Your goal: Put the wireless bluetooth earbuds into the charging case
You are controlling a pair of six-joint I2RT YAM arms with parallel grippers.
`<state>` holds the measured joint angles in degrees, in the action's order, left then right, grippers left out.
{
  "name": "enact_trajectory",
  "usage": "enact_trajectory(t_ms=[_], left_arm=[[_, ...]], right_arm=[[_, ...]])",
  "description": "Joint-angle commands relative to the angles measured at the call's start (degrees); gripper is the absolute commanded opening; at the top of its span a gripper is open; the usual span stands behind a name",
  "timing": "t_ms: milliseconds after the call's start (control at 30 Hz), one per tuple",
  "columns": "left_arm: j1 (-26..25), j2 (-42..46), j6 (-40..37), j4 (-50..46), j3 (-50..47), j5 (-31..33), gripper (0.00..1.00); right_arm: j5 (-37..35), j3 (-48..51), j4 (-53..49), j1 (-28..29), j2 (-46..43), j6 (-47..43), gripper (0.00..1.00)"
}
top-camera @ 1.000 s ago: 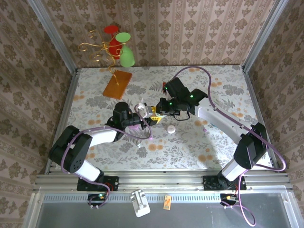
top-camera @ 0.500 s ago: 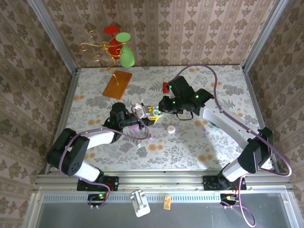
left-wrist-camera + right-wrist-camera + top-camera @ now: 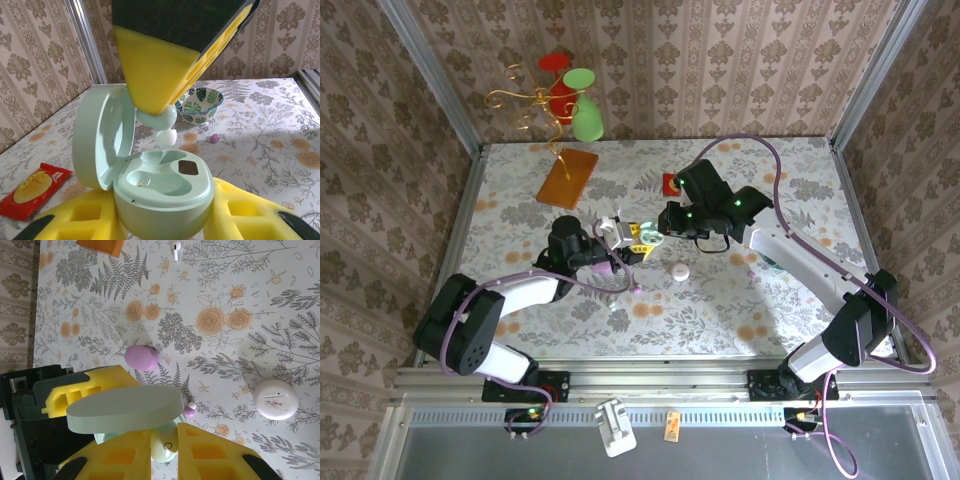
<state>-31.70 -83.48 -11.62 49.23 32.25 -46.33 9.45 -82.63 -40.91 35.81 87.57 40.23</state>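
Note:
My left gripper (image 3: 162, 220) is shut on a mint-green charging case (image 3: 167, 187) whose lid (image 3: 102, 135) stands open; both wells in it look empty. My right gripper (image 3: 167, 432) is shut on a mint earbud (image 3: 165, 447) with a white tip, held just above the case's far well. In the left wrist view that earbud (image 3: 162, 125) hangs under a yellow finger (image 3: 155, 75). In the top view both grippers, left (image 3: 618, 238) and right (image 3: 650, 232), meet at the table's middle. A purple earbud (image 3: 190, 410) and a white earbud (image 3: 176, 249) lie loose on the table.
A purple case (image 3: 140, 357) and a white case (image 3: 275, 399) lie near the grippers. A leaf-patterned bowl (image 3: 200, 102) sits behind, a red packet (image 3: 35, 187) to the left. An orange card (image 3: 568, 177) and a wire stand with glasses (image 3: 565, 95) are at the back left.
The right gripper has shifted slightly to the right, keeping the earbud over the open case. Neither grip has changed.

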Motion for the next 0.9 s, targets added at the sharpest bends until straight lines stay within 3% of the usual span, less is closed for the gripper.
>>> enact_trajectory(t_ms=[0, 733, 867], left_arm=[[0.59, 1.57, 1.76, 1.73, -0.09, -1.76, 0.28], [0.50, 0.40, 3.92, 4.25, 1.24, -1.49, 0.28], [0.50, 0.45, 3.96, 4.47, 1.41, -1.88, 0.28]], right_arm=[[0.02, 0.89, -0.45, -0.32, -0.52, -1.07, 0.18], [3.80, 1.01, 0.59, -0.30, 1.42, -2.15, 0.19], [3.43, 0.48, -0.21, -0.30, 2.10, -2.78, 0.24]])
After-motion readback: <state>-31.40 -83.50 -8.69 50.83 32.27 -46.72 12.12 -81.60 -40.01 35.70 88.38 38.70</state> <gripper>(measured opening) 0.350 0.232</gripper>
